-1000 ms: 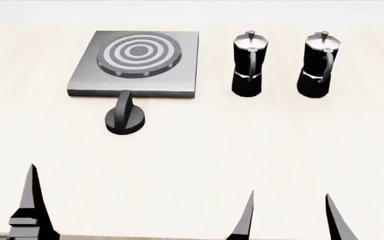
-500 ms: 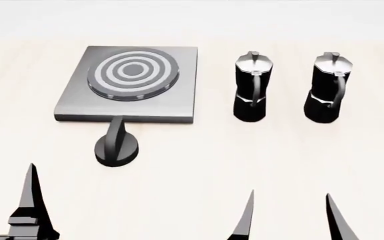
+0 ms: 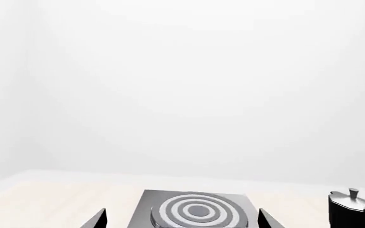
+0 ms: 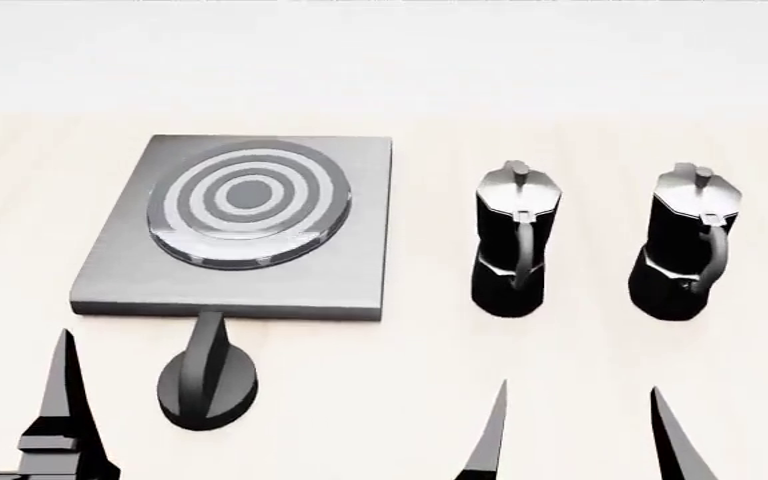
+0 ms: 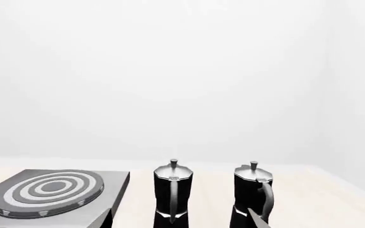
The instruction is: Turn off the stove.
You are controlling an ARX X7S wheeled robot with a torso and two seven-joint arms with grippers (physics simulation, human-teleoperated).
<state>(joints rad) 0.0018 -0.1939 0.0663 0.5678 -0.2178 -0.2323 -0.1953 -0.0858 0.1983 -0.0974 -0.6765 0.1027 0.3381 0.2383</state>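
Pale wood desk [image 4: 398, 400] under a blank white backdrop; contents listed from my two pincers outward.

Item 1, stove [image 4: 244, 235]: flat brushed-grey slab with a ringed round burner, lying ahead of my left pincer [image 4: 57, 400]. Across the last second it has slid steadily down the head view and grown larger, so I have closed in on it. The left wrist view now catches its burner [image 3: 195, 211] between my fingertips [image 3: 97, 219].

Item 2, knob [image 4: 207, 378]: round, black, ridged, with an upright grip bar, sitting on the desk just short of the slab's near edge, apart from it. It now stands just ahead of my left pincer and slightly to its inner side; a second ago it was well ahead. This is the part I judge must be turned to shut the burner off, and it is nearly within reach.

Item 3, two moka pots [image 4: 518, 245] [image 4: 684, 250]: black bodies, silver lids, standing side by side ahead of my right pincer [image 4: 578, 430], beside the stove. Not part of the job.

Item 4, left pincer: only one finger shows in the head view, but two tips sit wide apart in the wrist view, holding nothing.

Item 5, right pincer: both fingers spread apart, holding nothing, idle.

Status: approach nearly complete, knob untouched; next I would bring the left pincer forward over the grip bar.
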